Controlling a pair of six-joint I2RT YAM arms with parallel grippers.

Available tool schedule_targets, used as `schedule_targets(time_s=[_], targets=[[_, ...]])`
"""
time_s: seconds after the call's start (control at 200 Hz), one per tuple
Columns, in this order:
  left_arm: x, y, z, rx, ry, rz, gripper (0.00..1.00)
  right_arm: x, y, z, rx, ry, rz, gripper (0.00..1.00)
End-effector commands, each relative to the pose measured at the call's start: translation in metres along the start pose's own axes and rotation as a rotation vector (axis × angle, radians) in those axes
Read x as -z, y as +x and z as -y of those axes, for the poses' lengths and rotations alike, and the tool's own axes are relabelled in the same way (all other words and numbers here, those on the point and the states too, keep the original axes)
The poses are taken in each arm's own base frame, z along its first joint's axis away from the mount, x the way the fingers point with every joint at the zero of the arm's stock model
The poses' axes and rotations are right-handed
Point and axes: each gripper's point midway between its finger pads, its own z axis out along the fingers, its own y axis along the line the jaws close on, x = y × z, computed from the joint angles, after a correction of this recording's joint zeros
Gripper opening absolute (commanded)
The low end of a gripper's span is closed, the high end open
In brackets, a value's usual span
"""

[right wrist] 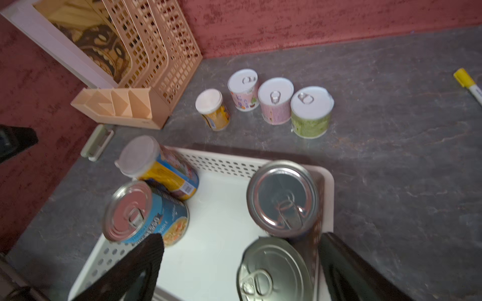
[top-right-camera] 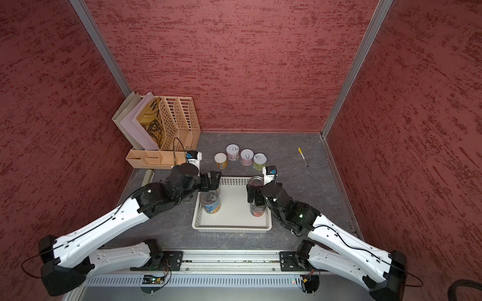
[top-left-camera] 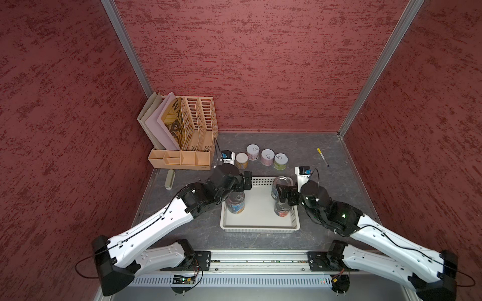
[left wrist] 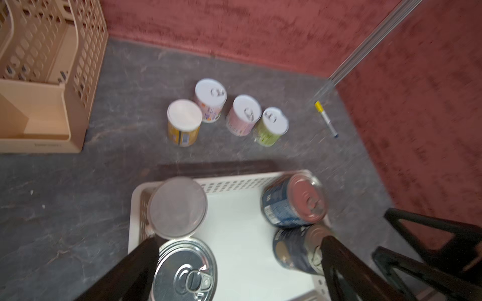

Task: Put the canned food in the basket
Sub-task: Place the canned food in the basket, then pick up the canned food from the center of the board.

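Note:
The white basket [top-left-camera: 260,229] holds several cans: a blue-labelled one [top-left-camera: 235,204] and a clear-lidded one [left wrist: 178,207] on its left side, two silver-topped ones [top-left-camera: 281,183] [top-left-camera: 281,209] on its right. On the table behind it stand a yellow can [top-left-camera: 241,160], two pink cans [top-left-camera: 253,152] [top-left-camera: 267,157] and a green can [top-left-camera: 280,161]. My left gripper [left wrist: 238,260] is open above the basket's left side, with the blue can's pull-tab top [left wrist: 185,271] by one finger. My right gripper [right wrist: 241,260] is open over the right side, above a silver top [right wrist: 273,271].
A beige file organizer [top-left-camera: 182,135] with papers fills the back left corner. A pale green oblong object [top-left-camera: 169,179] lies in front of it. A yellow-capped pen [top-left-camera: 323,157] lies at the back right. Red walls close in three sides.

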Motion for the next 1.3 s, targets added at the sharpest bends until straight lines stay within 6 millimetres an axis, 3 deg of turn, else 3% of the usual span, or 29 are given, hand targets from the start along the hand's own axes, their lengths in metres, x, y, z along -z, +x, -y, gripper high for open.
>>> schedule_targets(time_s=[0.0,0.155,0.296,0.456,0.531,0.726,1.082,1.292], targets=[[0.011,-0.023,-0.009,0.039,0.018,0.041,1.0,-0.005,-0.041,-0.003,-0.064,0.019,0.08,0.98],[0.01,-0.035,-0.065,0.097,-0.093,0.126,1.0,-0.047,-0.068,0.003,-0.109,0.064,0.073,0.98],[0.007,-0.03,-0.141,0.192,-0.285,0.231,1.0,-0.104,-0.083,0.035,-0.122,0.164,0.023,0.98],[0.007,-0.025,-0.172,0.265,-0.32,0.212,1.0,-0.162,-0.076,0.08,-0.069,0.292,-0.08,0.98],[0.009,-0.023,-0.179,0.292,-0.331,0.203,1.0,-0.181,-0.065,0.098,-0.064,0.315,-0.145,0.98],[0.005,-0.022,-0.171,0.309,-0.265,0.188,1.0,-0.211,-0.037,0.119,-0.05,0.321,-0.274,0.98],[0.002,-0.019,-0.178,0.333,-0.273,0.169,1.0,-0.248,0.012,0.144,-0.017,0.402,-0.446,0.98],[-0.003,-0.016,-0.181,0.352,-0.266,0.152,1.0,-0.256,0.023,0.165,-0.004,0.511,-0.501,0.98]])
